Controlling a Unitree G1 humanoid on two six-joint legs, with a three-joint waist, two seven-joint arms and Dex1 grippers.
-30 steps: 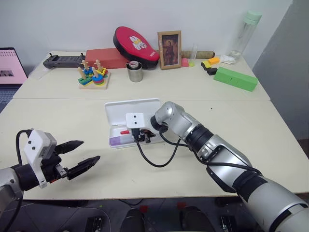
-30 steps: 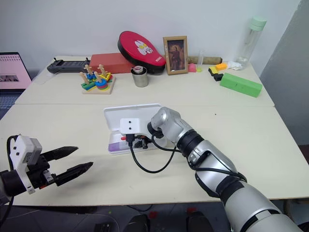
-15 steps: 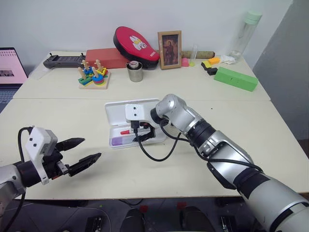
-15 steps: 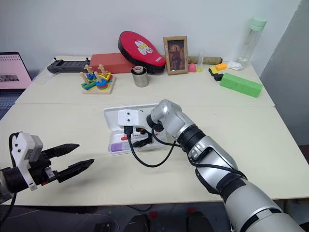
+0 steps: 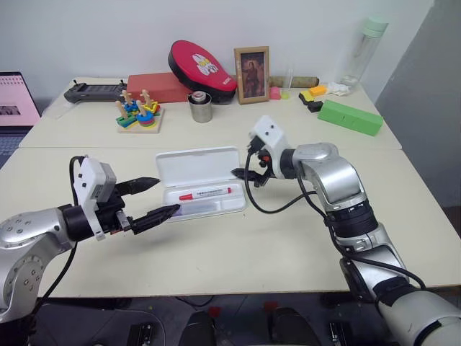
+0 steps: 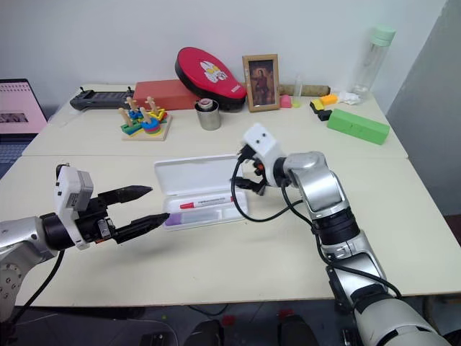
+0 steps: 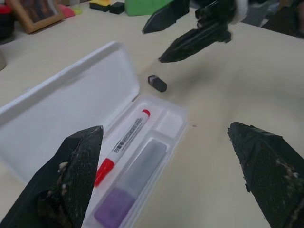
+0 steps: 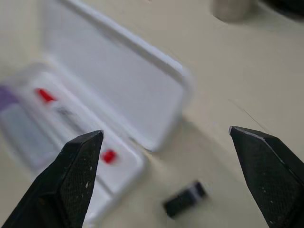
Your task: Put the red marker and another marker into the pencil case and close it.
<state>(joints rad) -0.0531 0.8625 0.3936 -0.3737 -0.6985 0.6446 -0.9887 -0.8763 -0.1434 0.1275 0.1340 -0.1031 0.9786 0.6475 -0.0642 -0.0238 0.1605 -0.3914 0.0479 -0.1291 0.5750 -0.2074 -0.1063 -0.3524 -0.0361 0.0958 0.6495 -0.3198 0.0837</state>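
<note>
The pencil case (image 5: pixel 199 182) lies open on the near part of the worktop (image 5: pixel 288 238), its lid tilted up at an angle behind the tray. Inside the tray the red marker (image 5: pixel 205 193) rests lengthwise in the rear compartment, red cap toward the robot's left. In front of it, in the long compartment nearer the robot, lies a flat, wide block, its purple part also at the left end and its pale part running to the right.

The left gripper (image 5: pixel 154 197) hovers just beside the case's left end, its two black fingers spread apart and holding nothing; the lower fingertip is close to the tray's left front corner, the upper one level with the lid's left edge. The right gripper (image 5: pixel 243 176) hangs just off the case's right end, near the lid's right corner, fingers likewise wide apart and empty. A small black object (image 7: pixel 157 83) sits on the worktop just beyond that right end, between the case and the right gripper's fingertips.

Farther back stand a wooden stacking toy (image 5: pixel 140 111), a metal cup (image 5: pixel 201 107), a framed picture (image 5: pixel 253 74) and a green block (image 5: pixel 351 117).
</note>
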